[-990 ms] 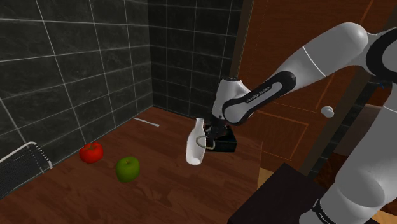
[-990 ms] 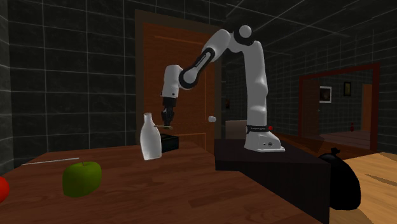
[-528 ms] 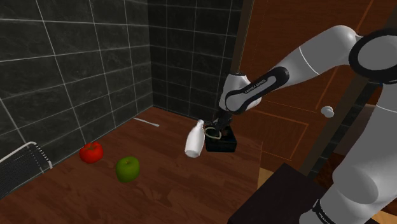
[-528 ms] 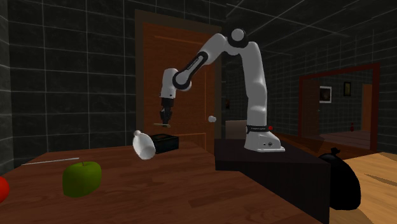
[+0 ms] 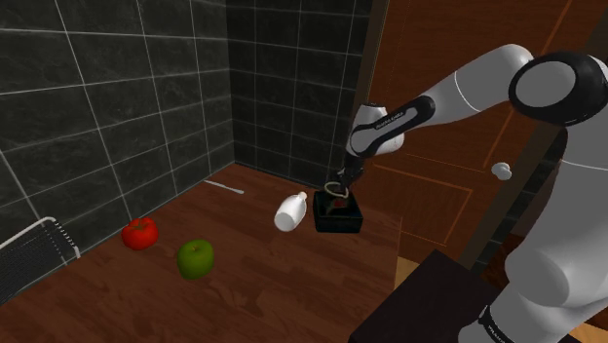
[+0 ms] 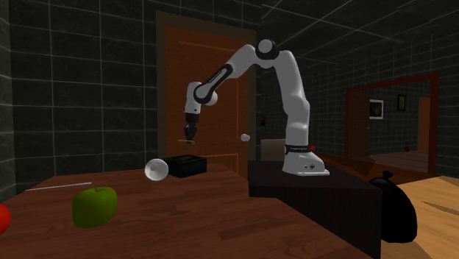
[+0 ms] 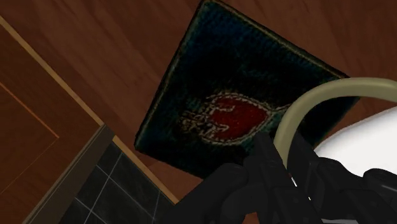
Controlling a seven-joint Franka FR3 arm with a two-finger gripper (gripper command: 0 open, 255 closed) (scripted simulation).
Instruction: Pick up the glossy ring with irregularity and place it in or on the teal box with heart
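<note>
The gripper (image 7: 284, 167) clamps the pale ring (image 7: 318, 94), hanging right above the dark teal box (image 7: 203, 70); only release remains, I'd say.

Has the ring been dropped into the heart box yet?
No, the end effector clasps the ring above the box.

In the jaws, a pale beige ring (image 7: 331, 91), smooth and glossy. Beneath them, a dark teal box with a red heart (image 7: 210, 57) looks rough and matt. The reddish-brown bench (image 7: 95, 44) is grained wood.
</note>
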